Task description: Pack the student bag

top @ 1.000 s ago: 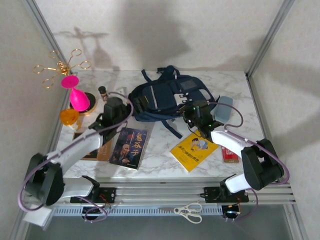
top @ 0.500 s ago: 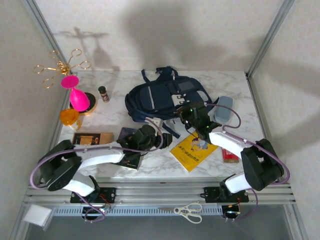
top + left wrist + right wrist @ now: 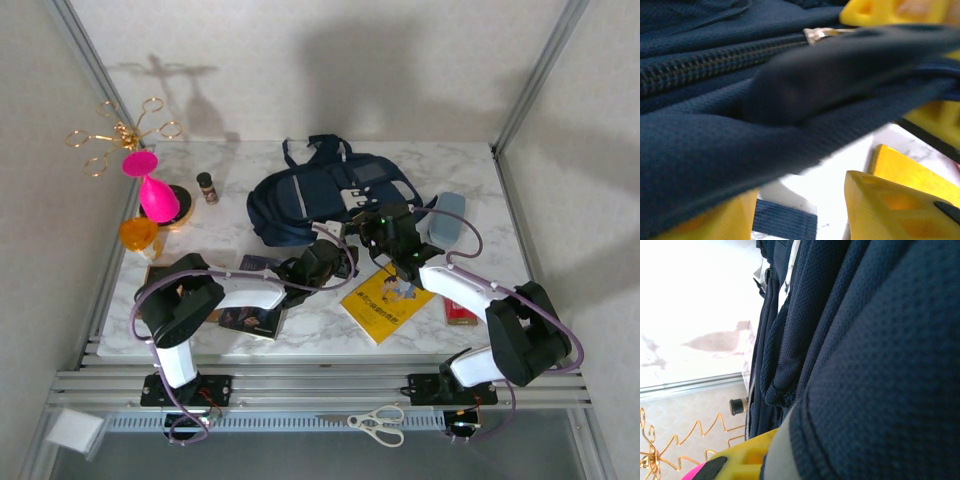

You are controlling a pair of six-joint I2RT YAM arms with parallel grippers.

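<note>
Navy backpack (image 3: pixel 330 192) with a grey-white stripe and patches, slumped flat on the worktop. Shoulder straps (image 3: pixel 318 148) loop out at the end away from both end effectors. Its near edge meets the left end effector (image 3: pixel 338 262): mesh fabric and a closed zipper (image 3: pixel 700 65) run between the yellow fingers. The right end effector (image 3: pixel 385 226) is clamped on the near right edge.
</note>
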